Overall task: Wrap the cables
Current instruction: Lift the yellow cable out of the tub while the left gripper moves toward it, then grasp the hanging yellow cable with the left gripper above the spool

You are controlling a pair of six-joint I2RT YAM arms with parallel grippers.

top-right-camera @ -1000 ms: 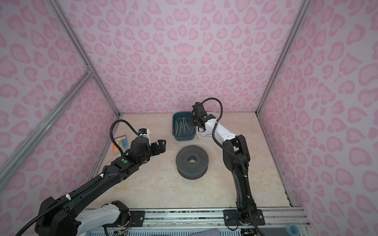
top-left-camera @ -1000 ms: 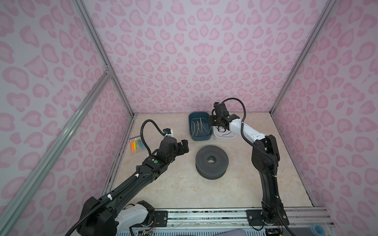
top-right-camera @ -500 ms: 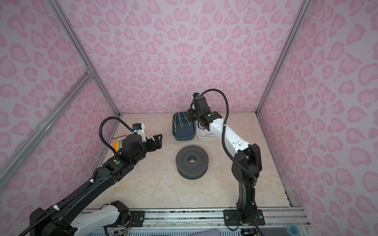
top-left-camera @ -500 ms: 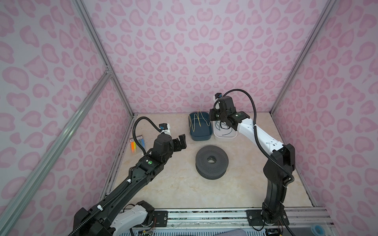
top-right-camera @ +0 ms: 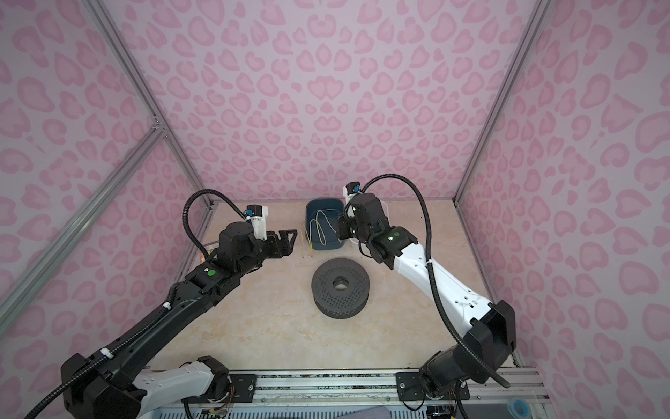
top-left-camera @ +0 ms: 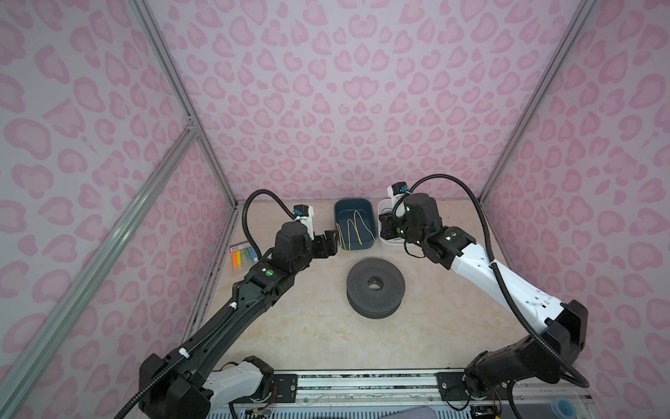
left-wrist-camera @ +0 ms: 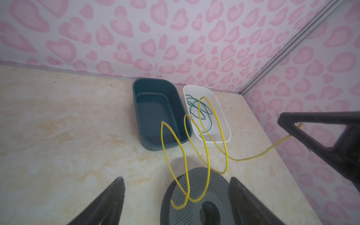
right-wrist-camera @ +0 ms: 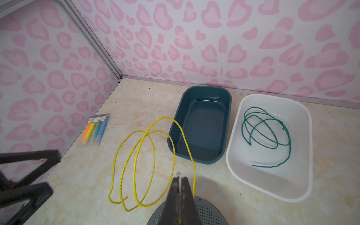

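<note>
Yellow wire (right-wrist-camera: 165, 117) | pinched in R gripper (right-wrist-camera: 180, 178) | loops just ahead of L gripper (left-wrist-camera: 176, 179), jaws apart

Soft, even overhead light fills both top views, bright enough to keep the colours clean. The beige marbled tabletop (top-left-camera: 308, 337) carries only faint, fuzzy shadows. The darkest one hugs the far side of the dark grey perforated round spool (top-left-camera: 375, 286). The corners of these views dim slightly. A pale streak of glare sits on the floor of the dark teal plastic tub (right-wrist-camera: 202, 126). The thin yellow wire (left-wrist-camera: 241, 159) reads crisp, while the left gripper (left-wrist-camera: 176, 178) shows soft-edged black fingers (left-wrist-camera: 105, 202) close to the lens. The clear pack of coloured markers (right-wrist-camera: 96, 130) by the tabletop's left edge looks smeared.
</note>
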